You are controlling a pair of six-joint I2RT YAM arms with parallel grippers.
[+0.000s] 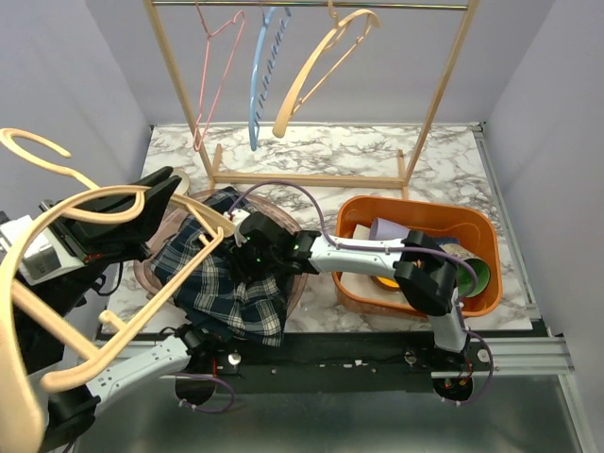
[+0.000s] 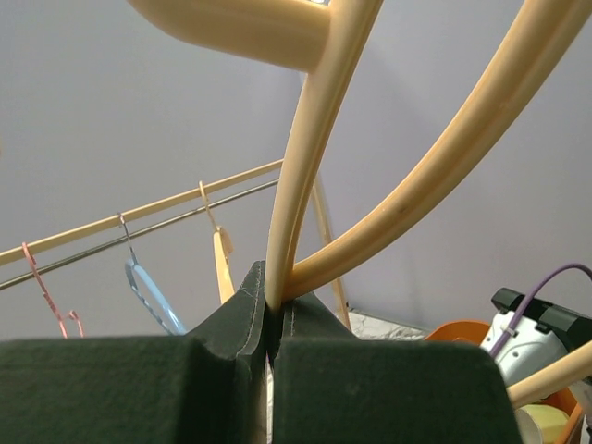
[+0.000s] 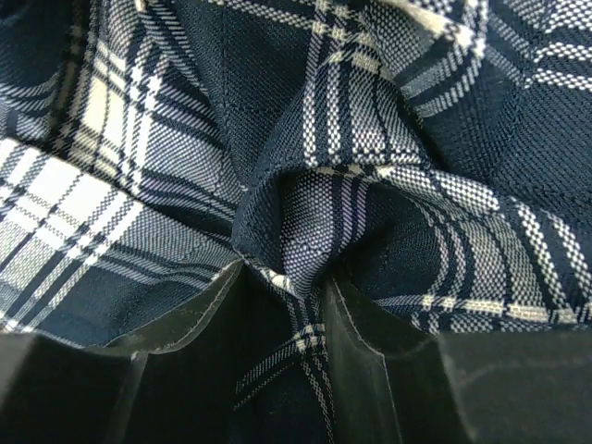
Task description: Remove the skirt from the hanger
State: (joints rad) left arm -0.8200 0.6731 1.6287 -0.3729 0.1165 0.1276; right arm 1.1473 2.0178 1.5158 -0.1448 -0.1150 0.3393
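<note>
1. The skirt (image 1: 231, 293) is navy-and-white plaid, a soft woven cloth. It lies bunched in a heap at the left-centre of the marble table (image 1: 377, 156), close to the near edge.
2. The right gripper (image 3: 287, 305) is part open at the skirt. In the wrist view we see a raised fold of plaid lying between the two dark fingers.
3. The hanger (image 1: 104, 203) is pale wood, smooth, curved and rigid. It is held up on the left, and its long axis runs from the near-left towards the skirt's upper edge.
4. The cloth looks free of the hanger.
5. The left gripper (image 2: 273, 333) is closed on the hanger, squeezing a thin limb just where two limbs meet.
6. Key relation: the skirt sits right of and below the left gripper, beneath the hanger's far end. The right arm is the nearer one and has its open fingers at the skirt.
7. We judge that the cloth has only to be grasped while the left arm holds the hanger steady.
8. Further out, an orange bin (image 1: 415, 203) stands right of the skirt. A wooden rack (image 1: 434, 104) at the back carries a pink hanger (image 1: 212, 85), a blue hanger (image 1: 260, 85) and a tan hanger (image 1: 311, 80).
</note>
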